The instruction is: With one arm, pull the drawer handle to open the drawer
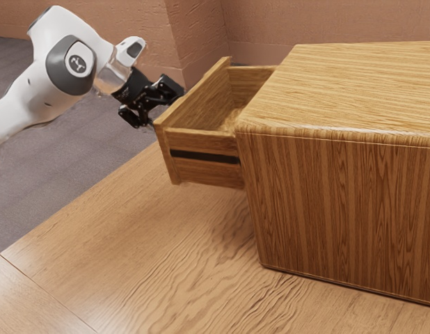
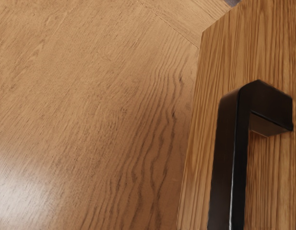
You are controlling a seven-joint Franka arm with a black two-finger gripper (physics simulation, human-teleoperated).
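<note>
The drawer [image 1: 201, 142] is sticking well out of the cabinet [image 1: 340, 188], its front sitting right beside the claw [image 1: 156, 101], black handle [image 2: 233, 163] just ahead of it; honestly can't tell how open the claw is or whether it's gripping anything

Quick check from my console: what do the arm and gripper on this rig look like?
The arm is glossy white, built of rounded, bulbous segments. Its big joint carries a round grey cap with a small white mark at its centre. The gripper is black and angular, mounted below a pale wrist piece that has a dark inset.
</note>
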